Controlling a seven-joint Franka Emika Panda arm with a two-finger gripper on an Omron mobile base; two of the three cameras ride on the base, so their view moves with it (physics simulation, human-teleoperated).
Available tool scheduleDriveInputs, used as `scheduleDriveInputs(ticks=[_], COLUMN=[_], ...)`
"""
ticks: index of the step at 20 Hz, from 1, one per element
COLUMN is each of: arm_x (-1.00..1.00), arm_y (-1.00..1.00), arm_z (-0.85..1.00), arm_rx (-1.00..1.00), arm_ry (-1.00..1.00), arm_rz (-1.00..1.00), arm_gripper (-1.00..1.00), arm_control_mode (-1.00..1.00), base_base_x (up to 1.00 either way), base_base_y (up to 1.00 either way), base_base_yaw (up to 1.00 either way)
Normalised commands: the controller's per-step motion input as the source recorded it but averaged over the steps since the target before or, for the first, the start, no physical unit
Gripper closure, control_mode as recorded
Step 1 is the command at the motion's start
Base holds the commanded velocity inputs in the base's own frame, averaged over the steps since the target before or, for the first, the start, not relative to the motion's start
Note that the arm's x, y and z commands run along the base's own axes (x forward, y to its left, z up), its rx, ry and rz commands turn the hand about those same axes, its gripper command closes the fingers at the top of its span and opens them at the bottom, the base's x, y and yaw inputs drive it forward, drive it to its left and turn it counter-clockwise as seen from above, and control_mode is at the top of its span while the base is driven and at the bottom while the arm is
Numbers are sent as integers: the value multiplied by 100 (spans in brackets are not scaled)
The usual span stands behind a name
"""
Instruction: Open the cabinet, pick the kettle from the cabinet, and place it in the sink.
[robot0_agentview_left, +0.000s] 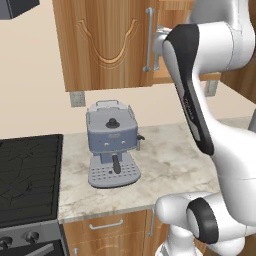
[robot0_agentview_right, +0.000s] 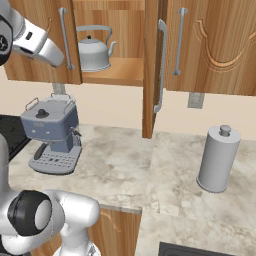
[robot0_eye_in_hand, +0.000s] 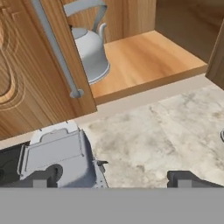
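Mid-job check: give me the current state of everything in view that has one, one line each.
cabinet: right door swung open edge-on, left door shut.
kettle: upright on the cabinet shelf, not held.
hand: open, empty, outside the cabinet, in front of the shelf.
coffee machine: upright on the counter, untouched.
grey canister: upright on the counter, lid on.
sink: just a dark edge visible; contents cannot be told.

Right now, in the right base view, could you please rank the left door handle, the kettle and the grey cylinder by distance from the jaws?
1. left door handle, alongside.
2. kettle, inside the open cabinet.
3. grey cylinder, far right on the counter.
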Motion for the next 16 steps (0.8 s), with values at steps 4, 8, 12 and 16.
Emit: scheduleDriveInputs(ticks=[4, 8, 12, 16], arm_x=[29, 28, 29, 31], arm_y=[0, 0, 0, 0], arm_z=[-9, -7, -1, 0], arm_rx=[-5, -7, -1, 0], arm_ry=[-16, -17, -6, 0], arm_rz=[1, 0, 1, 2], arm_gripper=[-100, -100, -100, -100], arm_control_mode=[-100, -100, -100, -100], base_base_x=[0, 0, 0, 0], base_base_y=[0, 0, 0, 0], base_base_yaw=[0, 0, 0, 0])
